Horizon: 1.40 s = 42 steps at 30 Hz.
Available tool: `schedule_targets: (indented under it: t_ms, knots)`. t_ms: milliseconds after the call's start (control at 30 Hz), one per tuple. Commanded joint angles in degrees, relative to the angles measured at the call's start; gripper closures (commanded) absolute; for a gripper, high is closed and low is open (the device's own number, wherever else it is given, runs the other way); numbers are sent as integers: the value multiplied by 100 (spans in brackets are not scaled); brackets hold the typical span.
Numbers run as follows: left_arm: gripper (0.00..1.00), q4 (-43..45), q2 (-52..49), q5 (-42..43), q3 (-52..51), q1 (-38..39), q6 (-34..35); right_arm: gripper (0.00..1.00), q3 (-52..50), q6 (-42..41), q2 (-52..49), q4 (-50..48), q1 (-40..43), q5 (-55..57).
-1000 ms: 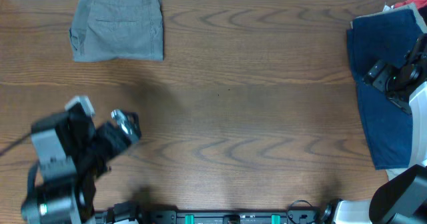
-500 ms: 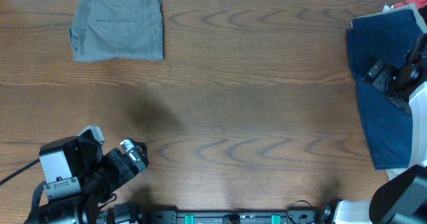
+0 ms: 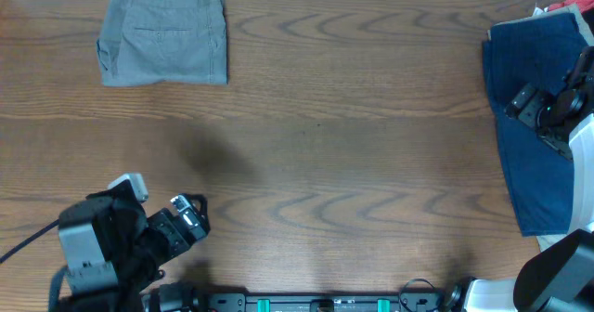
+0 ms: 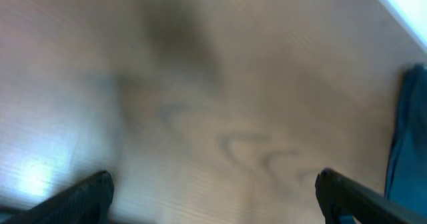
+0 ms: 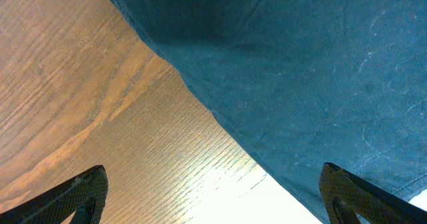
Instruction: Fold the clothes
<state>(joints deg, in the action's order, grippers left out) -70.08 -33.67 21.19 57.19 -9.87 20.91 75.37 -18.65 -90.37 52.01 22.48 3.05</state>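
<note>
1. shorts [image 3: 163, 36]: grey, at 11 o'clock on the table [image 3: 353, 163]. They lie in a neat rectangle with the pocket up. I judge them done and leave them.

2. navy garment [image 3: 524, 163]: at 3 o'clock, lying long and loose down the table's edge. I judge it the piece in hand.

3. red cloth [image 3: 561, 6]: a scrap at 2 o'clock behind the navy. I cannot tell what it is.

4. right gripper [image 5: 210, 184]: jaws spread wide and holding nothing, hovering over the navy's border where cloth meets bare wood.

5. left gripper [image 4: 213, 184]: at 7 o'clock, well apart from both garments. Jaws released and empty (the wrist view is blurred, but the fingers [image 4: 83, 196] sit far apart).

6. Method, as I judge it: I bring the right jaws down on that border and pinch one layer only. Then I draw the navy toward the centre and lay it flat before any fold. The left arm should cross toward 3 o'clock to take the opposite corner. A one-handed drag risks bunching the cloth or catching the red scrap.
</note>
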Motion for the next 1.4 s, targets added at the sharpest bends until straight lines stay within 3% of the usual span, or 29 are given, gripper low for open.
schedule_targets:
  t_ms: [0, 167, 400, 733, 1200, 1367]
  knots:
    - [2, 780, 553, -114, -479, 450, -79, 1, 61, 4, 2, 7, 66, 35]
    - [2, 2632, 1593, -715, -1794, 962, -76, 1, 61, 4, 2, 7, 66, 35]
    - [2, 4205, 2551, -887, -3244, 999, -76, 1, 61, 4, 2, 7, 66, 35]
    - [2, 5145, 3062, -890, -4461, 815, -111, 1, 61, 4, 2, 7, 66, 35]
    - [2, 6977, 3359, -931, -5635, 645, -1069, 1, 61, 4, 2, 7, 66, 35]
    - [2, 6819, 3359, -1217, -5698, 625, -1204, 1, 61, 4, 2, 7, 66, 35]
